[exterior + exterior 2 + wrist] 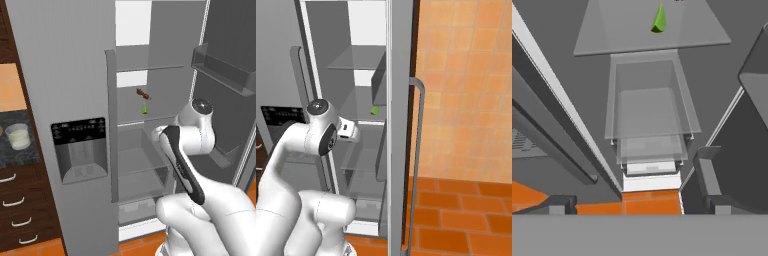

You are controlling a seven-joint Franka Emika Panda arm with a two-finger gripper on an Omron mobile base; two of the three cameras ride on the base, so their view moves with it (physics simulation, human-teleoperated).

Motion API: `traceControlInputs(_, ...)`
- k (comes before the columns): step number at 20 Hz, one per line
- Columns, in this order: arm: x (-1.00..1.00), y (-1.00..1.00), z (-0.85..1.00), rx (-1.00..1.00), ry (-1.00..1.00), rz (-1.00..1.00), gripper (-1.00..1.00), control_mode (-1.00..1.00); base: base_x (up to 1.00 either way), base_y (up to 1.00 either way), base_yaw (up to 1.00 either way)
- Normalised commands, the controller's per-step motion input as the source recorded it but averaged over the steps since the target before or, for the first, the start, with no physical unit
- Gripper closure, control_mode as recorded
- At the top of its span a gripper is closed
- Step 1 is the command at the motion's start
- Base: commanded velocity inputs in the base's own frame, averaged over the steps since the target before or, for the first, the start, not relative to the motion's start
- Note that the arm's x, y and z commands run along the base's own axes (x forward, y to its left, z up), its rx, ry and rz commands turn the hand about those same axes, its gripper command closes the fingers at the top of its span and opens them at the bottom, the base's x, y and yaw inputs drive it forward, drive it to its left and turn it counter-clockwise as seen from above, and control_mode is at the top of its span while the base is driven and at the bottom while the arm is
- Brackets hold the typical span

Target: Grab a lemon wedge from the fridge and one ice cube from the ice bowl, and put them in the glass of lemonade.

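The fridge (60, 75) is seen with its right door swung open and its left door, the 1 with the black dispenser panel (80, 147), closed. Inside, a small green wedge (144, 108) is placed on a glass shelf (612, 35), and it is taken here for the lemon wedge of the task. A small brown item (143, 93) is seen just above it in the left base view; what it is cannot be told. Below the shelf, a clear drawer (649, 107) is seen, and nothing is visible inside it.

The claw (637, 205) is held in front of the open compartment, above the level of the wedge and well apart from it. Its 2 dark fingertips (559, 204) are spread wide, and nothing is held between them. The white arm (195, 135) is bent in front of the fridge opening.

On the dark worktop (10, 155) at the left of the fridge, the glass of lemonade (17, 136) is standing upright, with pale liquid in it. The floor (466, 220) is covered with orange tiles.
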Motion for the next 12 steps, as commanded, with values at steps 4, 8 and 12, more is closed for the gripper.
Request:
traceControlInputs(4, 0.41, -0.01, 0.0, 0.01, 0.0, 0.0, -1.0, -1.0, 0.0, 0.0, 0.0)
traceControlInputs(8, 0.41, -0.01, 0.0, 0.0, 0.0, 0.0, -1.0, -1.0, 0.0, 0.0, 0.0)
traceControlInputs(12, 0.39, -0.01, 0.0, 0.0, 0.0, 0.0, -1.0, -1.0, 0.0, 0.0, 0.0)
